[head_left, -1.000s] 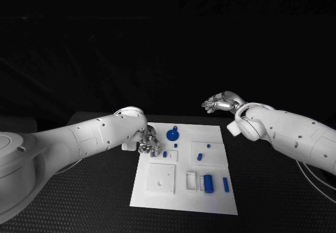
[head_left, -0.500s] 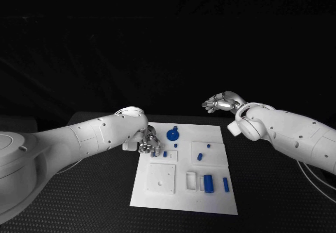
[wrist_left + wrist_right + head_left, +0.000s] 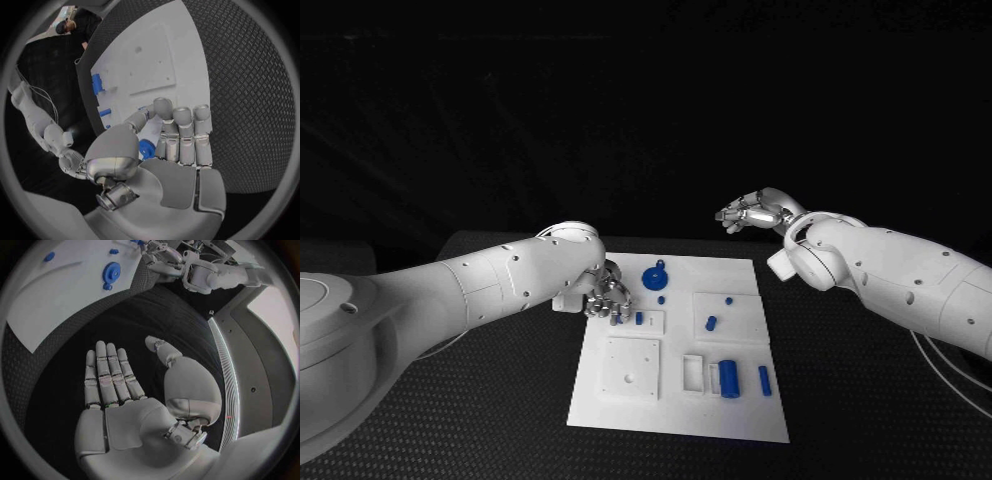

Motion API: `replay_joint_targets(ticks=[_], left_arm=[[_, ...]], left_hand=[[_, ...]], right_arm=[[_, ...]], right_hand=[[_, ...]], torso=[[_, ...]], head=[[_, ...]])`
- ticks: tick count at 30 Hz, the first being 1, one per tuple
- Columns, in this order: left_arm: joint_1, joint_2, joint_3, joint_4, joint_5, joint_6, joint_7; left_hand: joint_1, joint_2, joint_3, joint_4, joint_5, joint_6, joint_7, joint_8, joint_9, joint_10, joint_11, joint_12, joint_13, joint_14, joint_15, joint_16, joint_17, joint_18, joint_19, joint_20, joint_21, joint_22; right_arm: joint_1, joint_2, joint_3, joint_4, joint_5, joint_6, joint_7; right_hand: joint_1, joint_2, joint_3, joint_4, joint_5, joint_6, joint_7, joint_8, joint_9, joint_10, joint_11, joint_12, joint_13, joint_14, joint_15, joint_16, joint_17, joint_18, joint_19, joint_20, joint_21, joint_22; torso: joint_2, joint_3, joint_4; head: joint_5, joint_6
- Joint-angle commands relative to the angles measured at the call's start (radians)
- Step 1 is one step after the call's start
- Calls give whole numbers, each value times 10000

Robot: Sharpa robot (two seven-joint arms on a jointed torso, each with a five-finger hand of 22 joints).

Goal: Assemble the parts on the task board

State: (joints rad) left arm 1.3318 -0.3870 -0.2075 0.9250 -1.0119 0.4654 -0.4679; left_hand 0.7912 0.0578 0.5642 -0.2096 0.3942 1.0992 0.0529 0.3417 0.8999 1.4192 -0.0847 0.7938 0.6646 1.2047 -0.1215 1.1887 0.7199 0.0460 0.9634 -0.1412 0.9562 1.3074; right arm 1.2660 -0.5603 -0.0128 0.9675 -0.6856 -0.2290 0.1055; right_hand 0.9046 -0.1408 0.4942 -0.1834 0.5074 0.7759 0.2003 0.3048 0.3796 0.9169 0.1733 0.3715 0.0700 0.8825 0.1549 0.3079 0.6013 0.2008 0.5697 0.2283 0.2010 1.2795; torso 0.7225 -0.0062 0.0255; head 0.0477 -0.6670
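Near edge: The white rectangular task board (image 3: 678, 421) lay flat on the black textured table (image 3: 473, 410). A fat blue cylinder (image 3: 728, 378) and a slim blue peg (image 3: 763, 378) sat in its near-right area, with a white square block (image 3: 635, 367) to their left.
Mid board: Two short blue pins (image 3: 711, 322) stood in a raised white pad right of centre.
Left hand: The left hand (image 3: 606, 298) was low over the board's left edge, fingers curled down. In the wrist view a small blue stub (image 3: 145, 147) sat between thumb and fingers. I could not tell whether it was pinched or merely touched.
Far board: A blue toothed disc (image 3: 656, 277) lay near the far edge, untouched.
Right hand: The right hand (image 3: 759, 212) hung raised beyond the far-right corner, fingers straight, thumb apart, holding nothing.
Change over last second: The left hand had crept slightly. The right hand and all parts had not moved.
Meaning: Probably a placement into the small white pad was in progress, and one blue piece already looked seated there.
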Motion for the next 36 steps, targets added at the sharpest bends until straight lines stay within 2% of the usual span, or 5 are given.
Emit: replay_joint_targets(ticks=[1,12,25,30,36], left_arm=[[-18,44,-1,9,-29,-223,-14],[-20,-1,0,9,-215,-430,-9],[-18,-211,9,41,-354,-612,-67],[-17,-280,13,77,-396,-644,-57],[-17,-304,13,84,-389,-766,-6]], left_hand=[[-198,-156,-14,168,-476,445,-391,-102,43,-62,-103,52,-17,22,-34,42,-12,196,84,-666,-25,173],[-435,-492,-30,478,-1235,449,-390,-180,146,-72,-106,62,-40,17,-49,36,-19,213,77,-680,-45,177],[-743,-947,-68,871,-2503,468,-401,-291,292,-87,-116,76,-69,13,-81,27,-29,244,67,-706,-75,179],[-849,-1301,-85,1035,-3310,464,-403,-356,347,-93,-116,73,-88,5,-95,16,-36,260,63,-721,-97,175],[-1091,-1694,-199,1243,-3459,452,-393,-386,392,-98,-110,72,-91,-9,-100,18,-33,262,60,-724,-112,170]], right_arm=[[-3,4,2,13,-2,114,76],[-3,9,2,9,-2,117,76],[-3,-21,2,13,-2,103,76],[-4,-30,2,22,-2,104,77],[-11,-19,2,13,-2,115,77]], right_hand=[[3,76,-4,-32,35,-94,183,43,-12,32,27,-68,-10,49,45,-63,10,96,1,52,-67,10],[2,79,-3,-33,35,-95,183,44,-14,32,27,-68,-10,49,45,-65,11,97,2,53,-72,13],[1,78,-4,-34,34,-96,184,44,-16,31,28,-68,-10,48,45,-67,13,98,3,54,-79,19],[2,79,-3,-35,35,-97,184,44,-16,31,28,-69,-10,49,45,-67,13,99,4,54,-81,21],[2,79,-2,-36,34,-97,184,45,-17,31,28,-69,-10,49,45,-68,14,100,5,55,-84,24]], torso=[[1,-6,0],[2,-8,3],[-3,-7,8],[-1,-8,6],[0,-3,2]], head=[[-1,-18],[-6,5],[-20,57],[-25,55],[-33,6]])
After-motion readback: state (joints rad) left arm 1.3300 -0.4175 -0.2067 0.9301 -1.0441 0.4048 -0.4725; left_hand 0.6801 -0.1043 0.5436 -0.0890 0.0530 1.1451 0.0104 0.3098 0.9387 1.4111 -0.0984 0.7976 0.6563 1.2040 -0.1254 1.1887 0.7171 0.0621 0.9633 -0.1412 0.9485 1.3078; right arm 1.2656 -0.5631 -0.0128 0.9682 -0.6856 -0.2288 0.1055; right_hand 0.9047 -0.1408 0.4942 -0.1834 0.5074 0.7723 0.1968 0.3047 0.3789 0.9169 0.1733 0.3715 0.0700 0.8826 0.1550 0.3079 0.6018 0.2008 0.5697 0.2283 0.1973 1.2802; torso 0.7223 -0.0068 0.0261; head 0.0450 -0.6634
